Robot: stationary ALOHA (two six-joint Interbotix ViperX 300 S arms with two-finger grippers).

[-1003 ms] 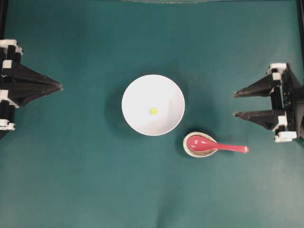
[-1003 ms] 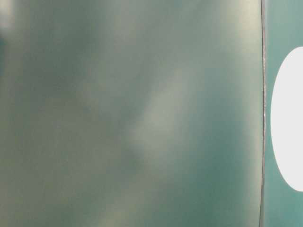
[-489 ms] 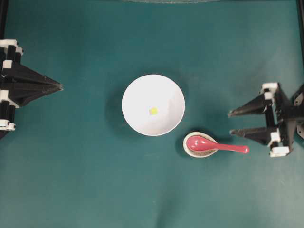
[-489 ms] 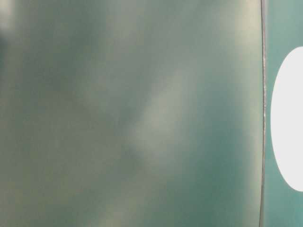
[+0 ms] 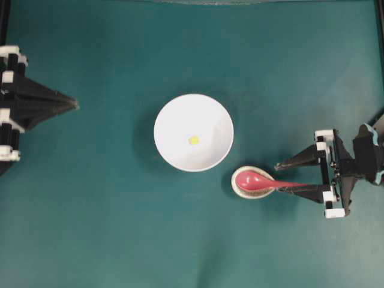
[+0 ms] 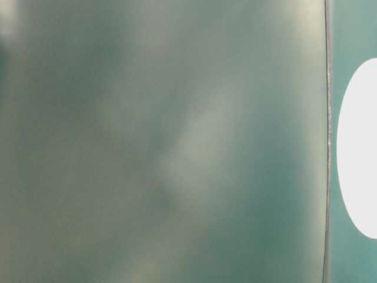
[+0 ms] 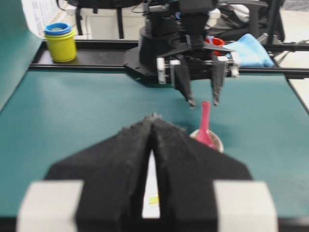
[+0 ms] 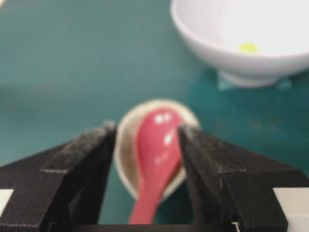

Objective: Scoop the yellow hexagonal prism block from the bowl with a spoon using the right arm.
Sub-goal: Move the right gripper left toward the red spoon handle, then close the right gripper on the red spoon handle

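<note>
A: Yellow hexagonal prism block (image 5: 194, 140) sits loose near the middle of the bowl (image 5: 174, 114), nothing touching it. Spoon (image 5: 264, 182) lies just beside the bowl, scoop in the speckled spoon rest (image 5: 240, 191), handle pointing toward the right arm.

B: Right pincer (image 5: 281, 177)?

A: Wide apart, nothing held. Wrist view shows the handle running between the jaws, scoop ahead of the tips. Overhead view has one jaw right over the handle, so the centring looks off.

B: Risks?

A: Handle is glossy and thin. Closing off-centre could push it sideways, roll the spoon off the rest, or drag the rest across the counter (image 5: 108, 240) into the bowl. Gripping too near the handle end likely lets the scoop droop or twist. Block is tiny, so a tilted scoop may just shove it around.

B: Left pincer (image 5: 75, 107)?

A: Closed to a point, parked well apart at the counter edge. No factor.
</note>
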